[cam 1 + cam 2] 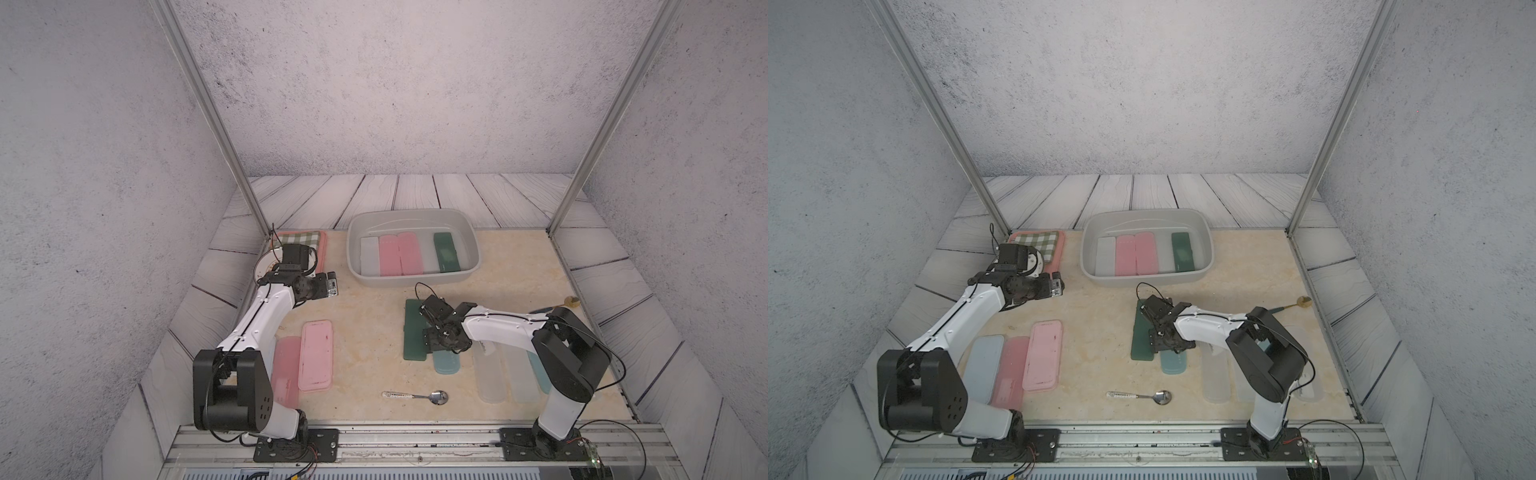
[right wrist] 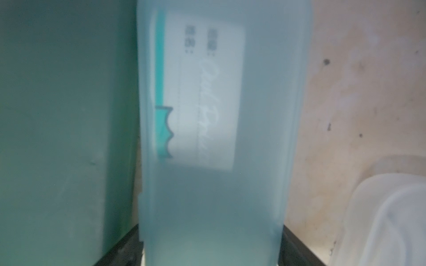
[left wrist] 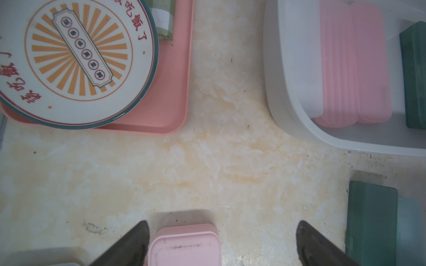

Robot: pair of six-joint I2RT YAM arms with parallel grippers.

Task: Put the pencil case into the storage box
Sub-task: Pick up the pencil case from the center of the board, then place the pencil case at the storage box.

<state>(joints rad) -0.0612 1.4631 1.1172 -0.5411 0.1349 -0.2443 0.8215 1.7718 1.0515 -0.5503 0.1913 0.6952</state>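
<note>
Frosted teal plastic fills the right wrist view. The teal pencil case (image 2: 212, 161) lies flat on the marbled tabletop (image 1: 374, 332), right of centre in both top views. The right gripper (image 2: 211, 228) hides its far end there.

A dark green case (image 1: 413, 328) lies just beside it on the left, with a thin strip of table between them. A frosted white case (image 1: 490, 374) lies apart on its right, and more pale cases are partly hidden by the right arm (image 1: 507, 328).

The storage box (image 1: 411, 280) sits above centre, well apart from the teal case. It holds a row of cases: white, two pink and a dark green.

Left of the box is a pink tray (image 1: 322, 249) with a green checked cloth (image 1: 297, 239) and a printed plate (image 3: 80, 57). A pink case (image 1: 316, 359) lies at lower left, a steel spoon (image 1: 436, 397) at lower centre, and a gold spoon (image 1: 571, 302) at the right edge.

The right arm reaches left from its base at lower right, wrist bent down. Its black fingers (image 2: 297, 244) stand wide, one at each long side of the teal case and close against it. Whether they press on it I cannot tell.

The left arm (image 1: 257, 320) slants from lower left toward the tray. The left gripper (image 3: 221, 222) has its jaws spread fully and holds nothing.
</note>
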